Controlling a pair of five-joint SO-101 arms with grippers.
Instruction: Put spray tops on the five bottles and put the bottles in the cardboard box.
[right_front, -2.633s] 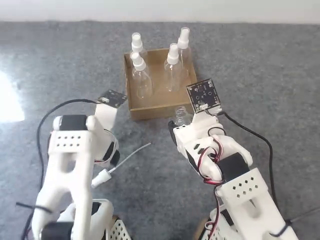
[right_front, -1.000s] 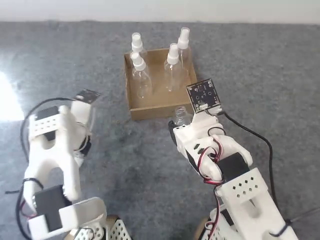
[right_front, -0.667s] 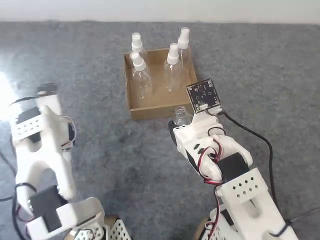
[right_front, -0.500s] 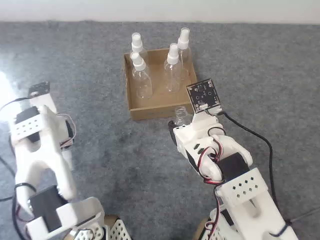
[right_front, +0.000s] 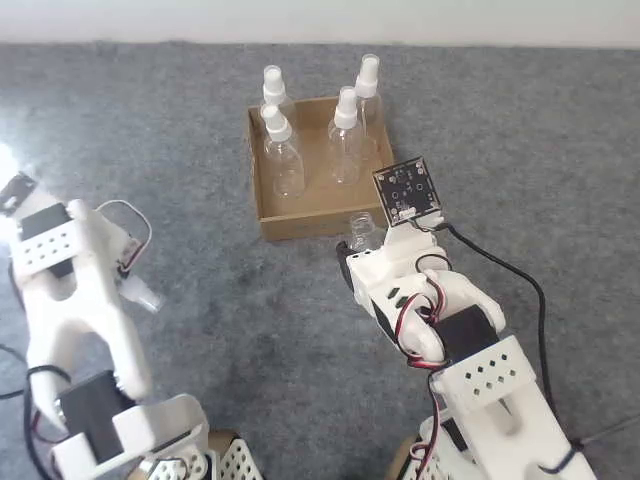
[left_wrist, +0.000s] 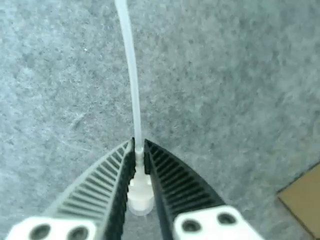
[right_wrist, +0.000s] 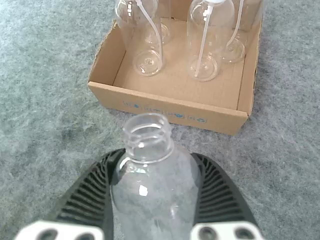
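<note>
My right gripper (right_wrist: 155, 161) is shut on a clear bottle (right_wrist: 150, 185) with an open neck and no top, held upright just in front of the cardboard box (right_wrist: 165, 105). From above, this bottle (right_front: 362, 232) stands against the box's front wall (right_front: 310, 222). Inside the box stand several bottles with white spray tops (right_front: 280, 150). My left gripper (left_wrist: 139, 147) is shut on a white spray top (left_wrist: 139, 192), whose thin tube (left_wrist: 127, 60) points away over the carpet. In the high view that spray top (right_front: 143, 298) pokes out beside the left arm, far left of the box.
Everything sits on grey carpet (right_front: 520, 150). A corner of the cardboard box (left_wrist: 306, 196) shows in the left wrist view. Open floor lies between the two arms and to the right of the box.
The left arm has swung far to the left, away from the box, with the spray top now in its gripper. The right arm and its bottle have not moved.
</note>
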